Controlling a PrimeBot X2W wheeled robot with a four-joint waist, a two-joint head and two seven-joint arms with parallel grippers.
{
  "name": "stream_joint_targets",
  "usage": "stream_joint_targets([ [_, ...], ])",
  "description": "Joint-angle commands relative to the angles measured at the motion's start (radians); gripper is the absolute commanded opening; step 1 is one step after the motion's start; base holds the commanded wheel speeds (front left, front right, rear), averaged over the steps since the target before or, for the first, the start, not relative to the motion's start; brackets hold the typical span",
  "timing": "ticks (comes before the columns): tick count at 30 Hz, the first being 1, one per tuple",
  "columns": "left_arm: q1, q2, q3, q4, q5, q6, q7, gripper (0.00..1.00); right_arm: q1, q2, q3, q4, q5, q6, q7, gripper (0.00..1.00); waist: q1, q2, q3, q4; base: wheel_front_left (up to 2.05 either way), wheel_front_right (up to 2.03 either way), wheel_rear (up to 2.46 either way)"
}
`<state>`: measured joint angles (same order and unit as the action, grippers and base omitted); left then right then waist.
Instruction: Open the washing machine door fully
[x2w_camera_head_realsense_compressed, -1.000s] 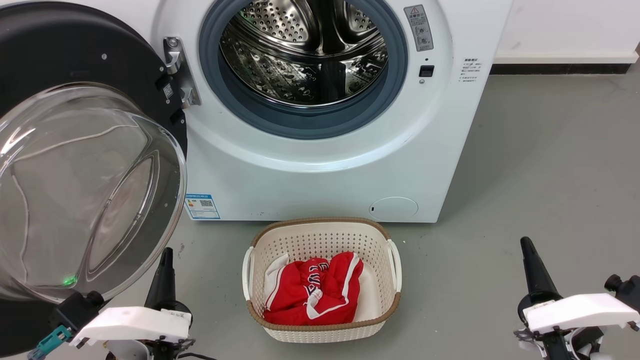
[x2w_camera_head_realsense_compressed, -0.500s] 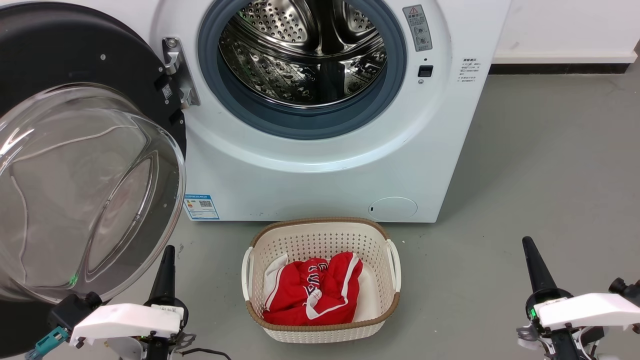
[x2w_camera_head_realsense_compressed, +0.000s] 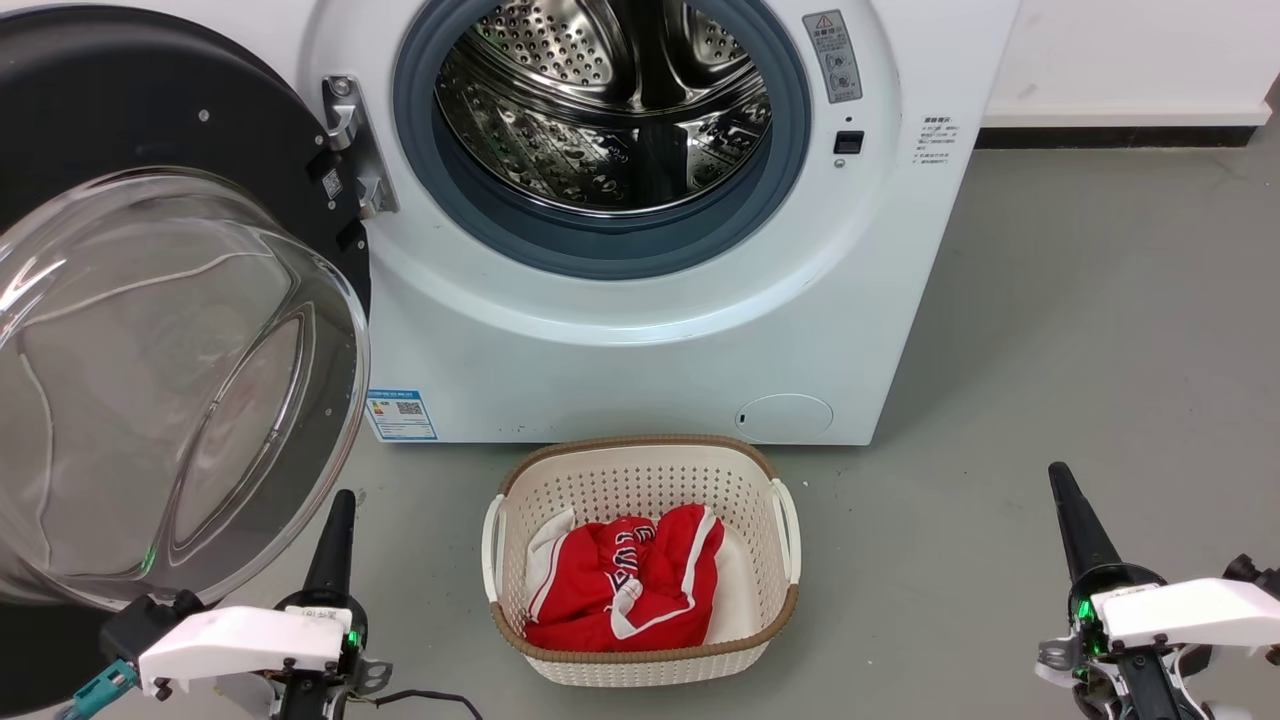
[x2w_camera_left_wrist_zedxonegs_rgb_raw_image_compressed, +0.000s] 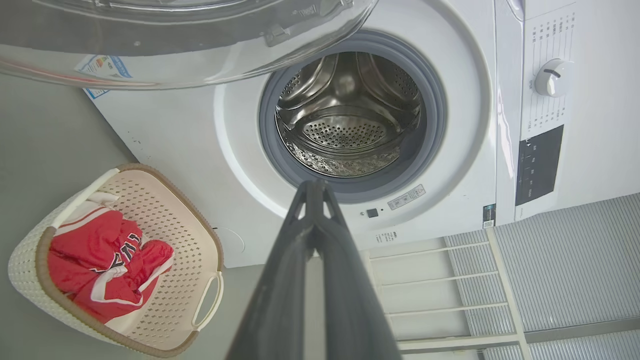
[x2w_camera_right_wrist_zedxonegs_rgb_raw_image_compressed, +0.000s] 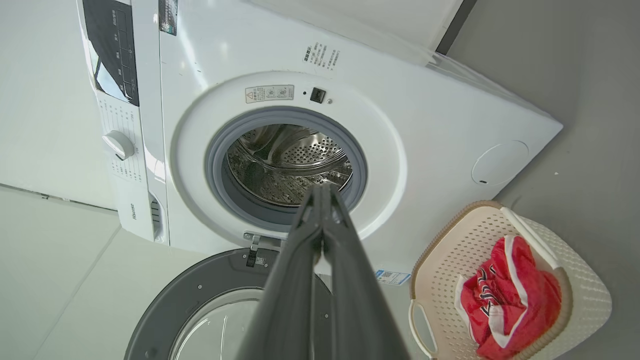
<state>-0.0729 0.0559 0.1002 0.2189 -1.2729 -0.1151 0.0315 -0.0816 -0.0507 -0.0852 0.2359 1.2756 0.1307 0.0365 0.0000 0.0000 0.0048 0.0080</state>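
Observation:
The washing machine (x2w_camera_head_realsense_compressed: 640, 340) is a white front-loader with its steel drum (x2w_camera_head_realsense_compressed: 610, 100) exposed inside a grey-blue gasket. The washing machine door (x2w_camera_head_realsense_compressed: 150, 380) stands swung wide to the left on its metal hinge (x2w_camera_head_realsense_compressed: 350, 140), its clear glass bowl bulging toward me. My left gripper (x2w_camera_head_realsense_compressed: 340, 505) is shut, low beside the bowl's lower right rim and apart from it. My right gripper (x2w_camera_head_realsense_compressed: 1060, 480) is shut at the lower right over bare floor. In the wrist views the left gripper (x2w_camera_left_wrist_zedxonegs_rgb_raw_image_compressed: 314, 186) and right gripper (x2w_camera_right_wrist_zedxonegs_rgb_raw_image_compressed: 324, 189) show fingers pressed together, holding nothing.
A cream perforated laundry basket (x2w_camera_head_realsense_compressed: 640, 470) with red and white clothing (x2w_camera_head_realsense_compressed: 625, 585) sits on the grey floor just before the machine, between my arms. A wall with a dark skirting (x2w_camera_head_realsense_compressed: 1120, 135) runs behind on the right.
Both grippers have stayed almost in place. The door and basket stand as before.

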Motion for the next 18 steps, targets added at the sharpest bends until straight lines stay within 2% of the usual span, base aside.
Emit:
stream_joint_targets([
  [1,-0.026,0.000,0.002,-0.002,-0.019,-0.006,0.004,0.00,-0.019,0.001,-0.003,-0.002,0.022,0.000,0.004,0.00,0.0000,0.0000,0.000,0.000,0.00,0.00,0.00],
  [18,-0.033,-0.002,0.009,0.012,-0.166,-0.011,0.041,0.00,-0.027,0.001,-0.016,0.003,0.166,0.000,0.038,0.00,0.0000,0.0000,-0.001,-0.003,0.00,0.00,0.00],
])
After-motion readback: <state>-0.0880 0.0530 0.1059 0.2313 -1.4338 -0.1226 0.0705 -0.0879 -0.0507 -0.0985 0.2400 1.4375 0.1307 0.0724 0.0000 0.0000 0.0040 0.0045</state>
